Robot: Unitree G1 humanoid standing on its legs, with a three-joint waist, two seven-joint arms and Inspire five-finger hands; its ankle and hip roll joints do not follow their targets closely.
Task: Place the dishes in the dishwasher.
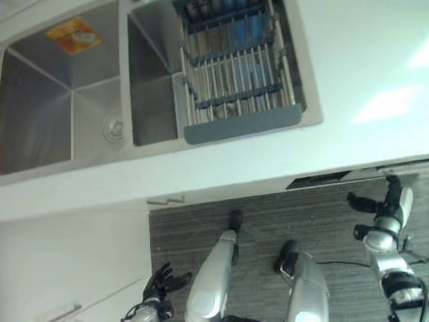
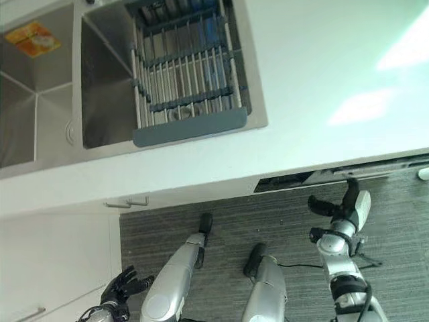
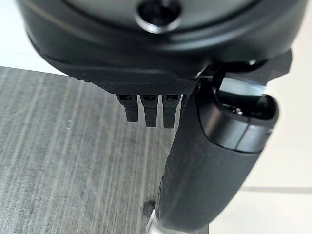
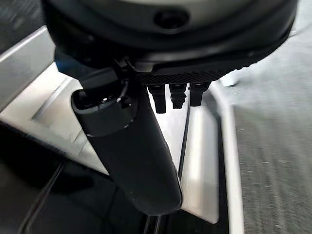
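A smooth white bench [image 1: 348,60] carried a steel sink [image 1: 100,87] with two square basins, and one wire rack [image 1: 234,67] with a grey front lip sat over the right basin, blue reflections [image 1: 251,30] dimly visible beneath it. The left hand [image 1: 159,285] hung low over ribbed grey floor [image 1: 295,221], fingers loose and empty. The right hand [image 2: 342,208], fingers apart and empty, hovered by the dishwasher [image 2: 362,173] under the bench edge.

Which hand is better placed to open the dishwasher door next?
Probably the right hand: it hangs open by the dishwasher door's top edge under the counter. The left hand hangs open low by the white cabinet.
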